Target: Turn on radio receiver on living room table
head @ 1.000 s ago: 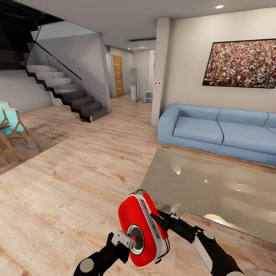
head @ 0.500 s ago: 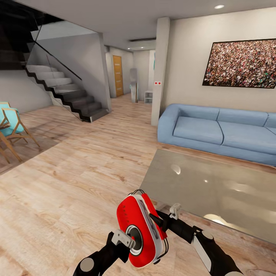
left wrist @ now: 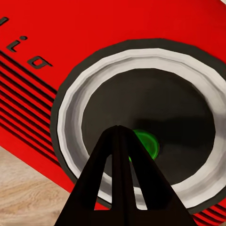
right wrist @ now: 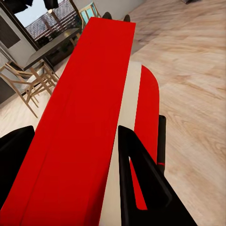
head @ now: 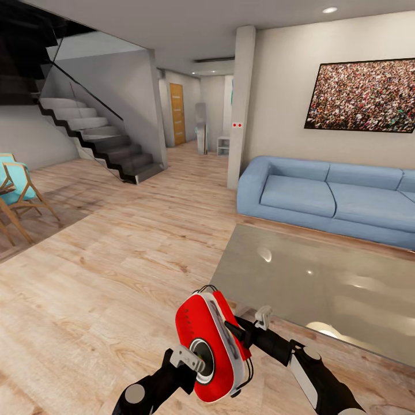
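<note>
While right hand (head: 245, 334) clamps radio (head: 210, 346) upright, dial faces closed left hand (head: 193, 362).

Glossy red plastic covers the radio receiver (head: 210, 351); the coffee table (head: 323, 282) has a mirror-smooth grey glass top, the floor (head: 104, 276) matt wood planks.

Home, likely living room — sofa (head: 328, 199), stairs (head: 101, 141)
</note>
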Available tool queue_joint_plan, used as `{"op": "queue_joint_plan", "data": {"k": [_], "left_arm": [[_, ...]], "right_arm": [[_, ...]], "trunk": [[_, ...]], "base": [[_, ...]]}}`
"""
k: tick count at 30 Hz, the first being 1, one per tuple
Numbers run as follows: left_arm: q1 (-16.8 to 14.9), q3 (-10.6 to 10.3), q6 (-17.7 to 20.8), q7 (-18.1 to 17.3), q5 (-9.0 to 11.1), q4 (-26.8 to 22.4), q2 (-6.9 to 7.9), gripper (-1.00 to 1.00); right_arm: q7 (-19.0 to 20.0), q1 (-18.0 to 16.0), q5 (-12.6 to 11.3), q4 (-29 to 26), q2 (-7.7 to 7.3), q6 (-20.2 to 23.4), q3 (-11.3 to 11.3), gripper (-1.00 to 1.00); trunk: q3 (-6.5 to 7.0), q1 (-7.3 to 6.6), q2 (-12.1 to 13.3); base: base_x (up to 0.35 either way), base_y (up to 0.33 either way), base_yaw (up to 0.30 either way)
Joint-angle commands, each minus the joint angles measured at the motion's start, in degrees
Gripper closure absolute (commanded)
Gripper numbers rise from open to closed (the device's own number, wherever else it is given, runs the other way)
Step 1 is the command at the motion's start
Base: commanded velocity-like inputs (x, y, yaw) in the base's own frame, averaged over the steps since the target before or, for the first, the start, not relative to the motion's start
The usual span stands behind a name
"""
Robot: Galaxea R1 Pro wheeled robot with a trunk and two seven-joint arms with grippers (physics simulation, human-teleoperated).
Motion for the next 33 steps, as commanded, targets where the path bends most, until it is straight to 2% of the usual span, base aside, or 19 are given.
{"op": "queue_joint_plan", "data": {"k": [1,33], "left_arm": [[0.0,0.0,0.0,0.0,0.0,0.0,0.00,1.00],[0.0,0.1,-0.4,0.0,0.2,-0.2,0.00,1.00]], "right_arm": [[0.0,0.0,-0.1,0.0,0.01,0.0,0.0,1.00],[0.0,0.0,-0.1,0.0,0.06,0.0,0.0,1.00]], "trunk": [[0.00,0.00,0.0],[0.00,0.00,0.0]], "base": [[0.000,0.000,0.000],[0.000,0.000,0.000]]}}
